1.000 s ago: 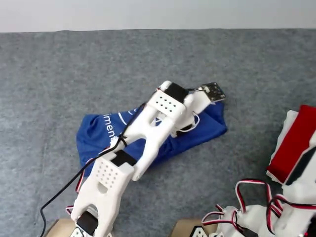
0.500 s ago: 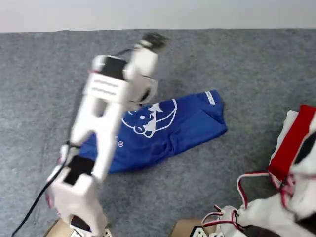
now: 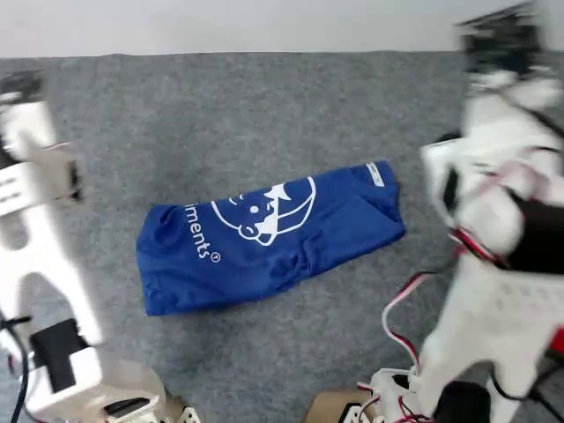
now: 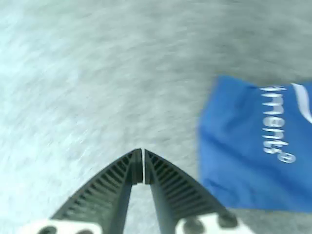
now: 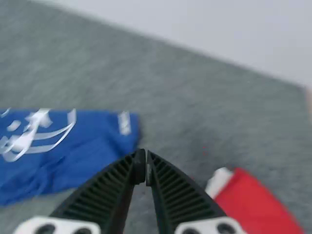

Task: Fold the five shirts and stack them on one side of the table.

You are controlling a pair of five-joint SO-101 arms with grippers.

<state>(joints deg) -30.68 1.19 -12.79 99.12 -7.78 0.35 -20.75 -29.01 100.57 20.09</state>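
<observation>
at the near edge of the grey mat (image 3: 264, 106), the left arm (image 3: 44, 247) is rising along the left side in the high view, and the right arm (image 3: 493, 264) is standing at the right side.

in the left wrist view, the left gripper (image 4: 143, 163) is hanging over bare mat with its two ribbed fingers pressed together at the tips, gripping nothing. the blue shirt (image 4: 253, 156) is lying off to one side of it, apart from the fingers, with white lettering facing up.

in the right wrist view, the right gripper (image 5: 141, 168) is also pinched closed on nothing, hanging over the mat. one end of the blue shirt is lying to one side of it, and a red shirt (image 5: 253, 204) with a white cloth (image 5: 219, 180) at its edge is lying to the other side.

further out, in the middle of the mat, the blue shirt is resting as a long, loosely folded bundle, slanting across the table with its white print up, touching neither arm.

beyond the mat's far edge, a pale wall (image 3: 264, 26) is showing.
</observation>
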